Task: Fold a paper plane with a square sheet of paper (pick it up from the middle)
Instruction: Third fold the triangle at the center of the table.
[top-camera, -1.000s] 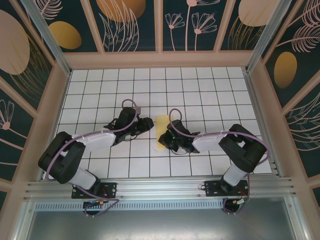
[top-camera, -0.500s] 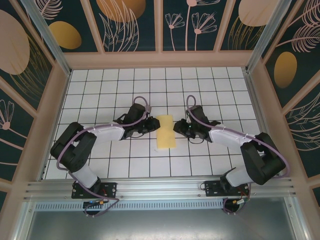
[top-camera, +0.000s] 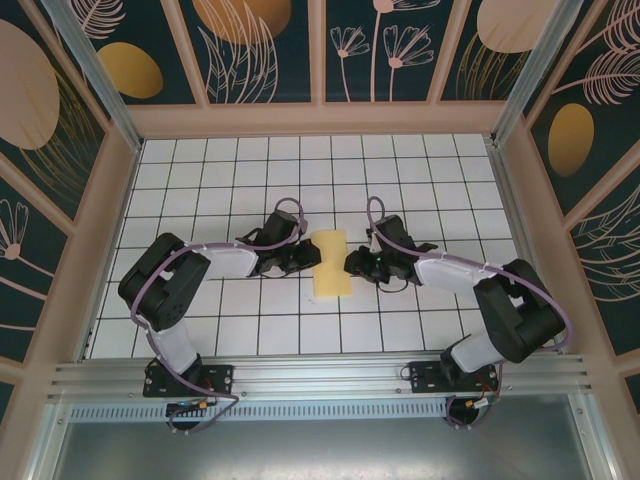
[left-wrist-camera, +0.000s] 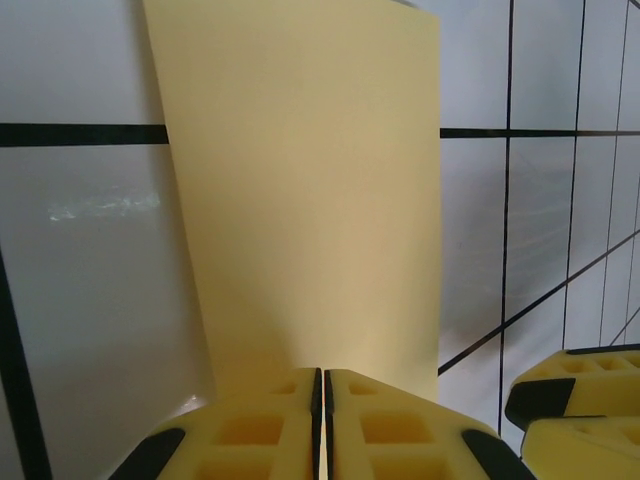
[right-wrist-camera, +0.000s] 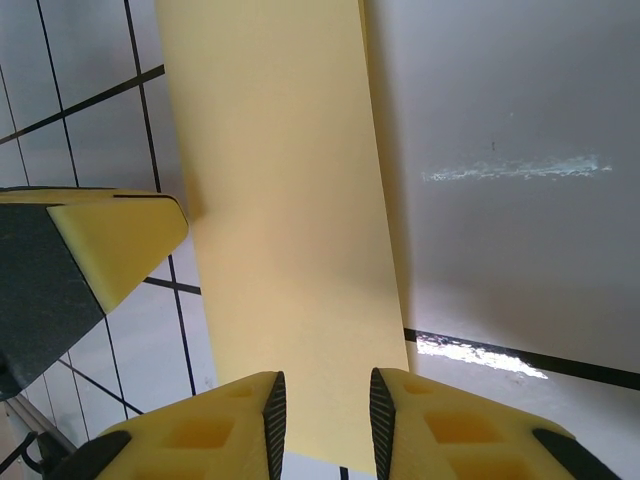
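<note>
Bench (top-camera: 200, 170): white tiles, black grid lines. The sheet of paper (top-camera: 331, 265) lies flat on it, pale yellow, folded to a narrow oblong with its long axis running away from the arm bases. It sits between the two tools, one at each long side, about mid-length.

Left tool (top-camera: 306, 258): low over the bench, tips at the sheet's left side. In the left wrist view its yellow fingers (left-wrist-camera: 250, 435) are close together with only a hairline seam between them, so the jaws are nearly closed. The sheet of paper (left-wrist-camera: 300, 200) stretches straight ahead of the tips and its near part meets them. Cannot tell whether any paper is caught in the seam. To the right of these tips, past a strip of bare bench, are the right tool's fingers (left-wrist-camera: 590, 375).

Right tool (top-camera: 353, 265): facing the left tool across the sheet. In the right wrist view its fingers (right-wrist-camera: 450, 430) stand slightly parted. Yellow paper shows in the narrow gap, and the pads are not closed on it. The sheet of paper (right-wrist-camera: 290, 200) runs ahead of the tips. To their left, one finger of the left tool (right-wrist-camera: 120, 240) reaches the sheet's edge. Touching or just beside it, cannot tell.
</note>
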